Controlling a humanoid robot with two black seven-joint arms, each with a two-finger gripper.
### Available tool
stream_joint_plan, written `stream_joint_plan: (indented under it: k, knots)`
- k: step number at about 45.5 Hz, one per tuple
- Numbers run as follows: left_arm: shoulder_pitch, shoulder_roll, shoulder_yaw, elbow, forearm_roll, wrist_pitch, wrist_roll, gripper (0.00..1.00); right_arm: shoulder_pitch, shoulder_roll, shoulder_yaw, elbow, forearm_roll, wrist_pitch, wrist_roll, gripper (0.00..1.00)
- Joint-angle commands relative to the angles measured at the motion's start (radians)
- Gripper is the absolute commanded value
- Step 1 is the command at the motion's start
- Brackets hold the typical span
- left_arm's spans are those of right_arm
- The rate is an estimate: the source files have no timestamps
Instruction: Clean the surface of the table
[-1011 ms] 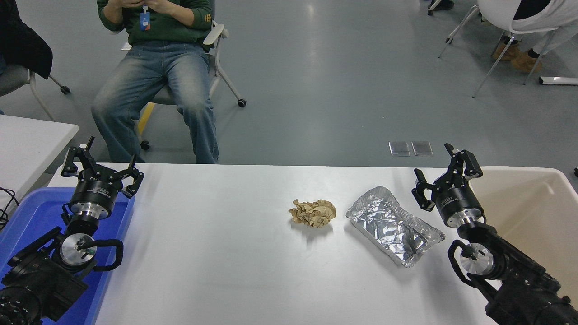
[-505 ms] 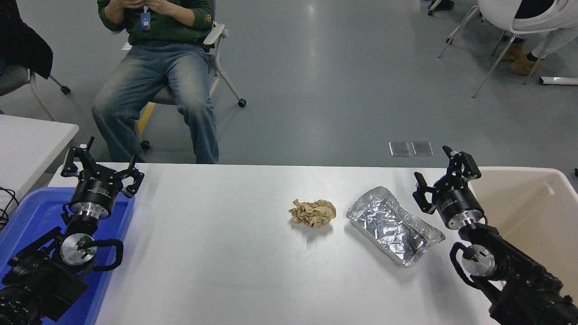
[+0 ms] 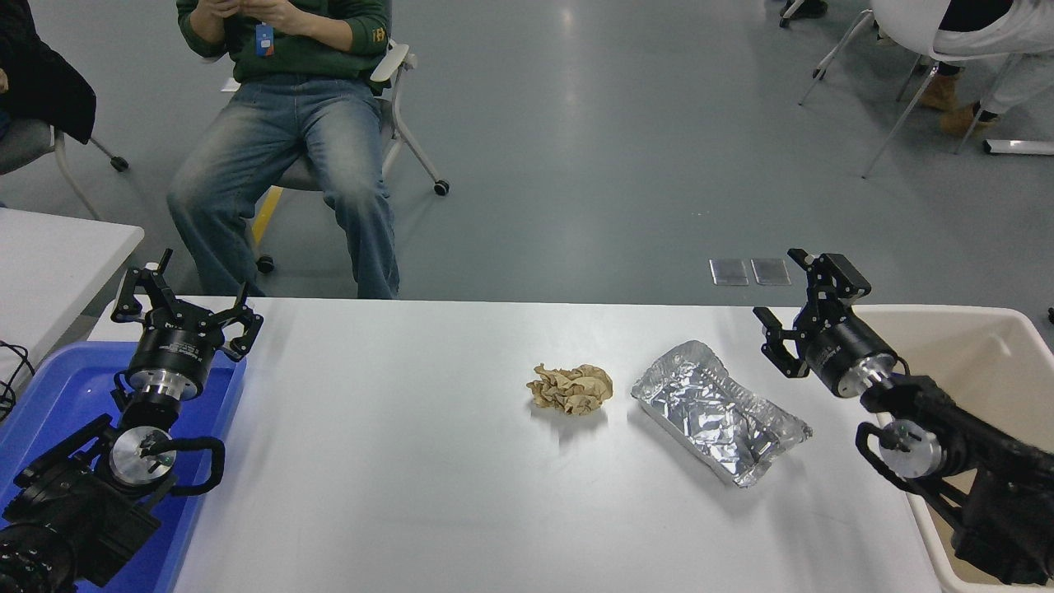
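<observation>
Bench (image 3: 395, 461): the white surface we are to clear, running between two bins. We judge the bins flank it so each arm can drop waste on its own side.

Blue bin (image 3: 49, 395): at the bench's left edge; left hand (image 3: 187, 309) parked over it, fingers spread wide, empty.

Beige bin (image 3: 980, 362): at the right edge, beside the right arm.

Crumpled brown paper (image 3: 571, 388): on the bench near centre, well apart from both hands.

Foil tray (image 3: 718, 411): crushed, lying on the bench just right of the paper.

Right hand (image 3: 797, 306): raised at the bench's far right, fingers wide, holding nothing; the foil tray lies near it, below and to its left, apart.
</observation>
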Motion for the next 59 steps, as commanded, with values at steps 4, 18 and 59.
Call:
stream_joint_plan:
  k: [4,18,59]
  knots:
    - [0.0,-0.001,0.0,0.0,0.0,0.0,-0.001,1.0,0.237,-0.085,-0.374,0.157,-0.142,-0.135,-0.012,0.98]
    - [0.0,0.0,0.002,0.0,0.0,0.0,0.001,1.0,0.43,-0.108,-0.547,0.236,-0.317,-0.073,-0.164,0.98]
    - [0.0,0.0,0.0,0.0,0.0,0.0,0.001,1.0,0.565,-0.042,-0.819,0.268,-0.863,-0.119,-0.328,0.97]
